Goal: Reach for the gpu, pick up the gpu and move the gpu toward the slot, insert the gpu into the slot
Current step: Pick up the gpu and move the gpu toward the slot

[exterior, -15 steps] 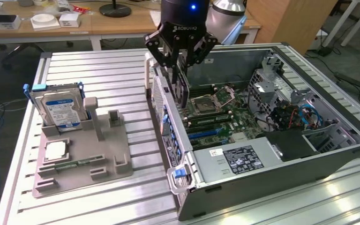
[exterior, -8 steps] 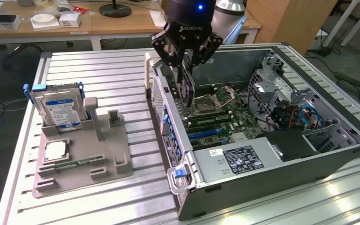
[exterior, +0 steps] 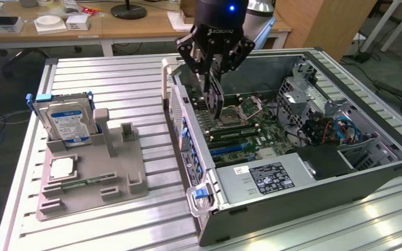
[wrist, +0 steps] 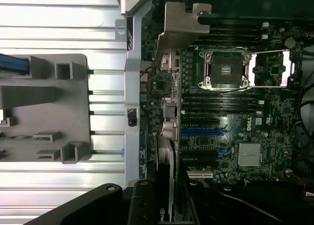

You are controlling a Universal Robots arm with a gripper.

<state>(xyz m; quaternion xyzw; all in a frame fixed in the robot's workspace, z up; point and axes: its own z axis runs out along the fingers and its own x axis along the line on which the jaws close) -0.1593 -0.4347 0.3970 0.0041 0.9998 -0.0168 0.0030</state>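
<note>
The gpu point(wrist: 165, 171), a thin card with a black cooler face and a small green logo, is pinched upright in the robot's black two-fingered hand point(exterior: 215, 110). One finger presses on each flat face, so that's a proper grasp, not a hover. It hangs straight below the wrist, inside the open grey metal computer case point(exterior: 368, 172), just above the green motherboard point(wrist: 235, 117). It sits close to the perforated case wall on the exterior view's left.

What matters here is how the card lines up with the expansion slots point(wrist: 203, 132), the blue, black and white strips on the board. They lie just beside and below the card, towards the near end of the case. From above, the card's top edge looks to run across those strips rather than along them. Only that edge shows past the fingers though, so I wouldn't swear to it. Nothing looks seated yet, and I'd say the card is hanging clear of the board.

The exterior view gives the height and shows the hand reaching down into the case next to the empty square processor socket point(exterior: 246, 109). The wrist view gives the layout from above: the slot strips and the card edge-on between the fingers.

Further out, towards the exterior view's left, a grey moulded parts tray point(exterior: 92, 172) sits on the ribbed aluminium counter point(exterior: 117, 78). It holds the blue-labelled silver hard drive point(exterior: 65, 123) standing on end, well away from the hand.
</note>
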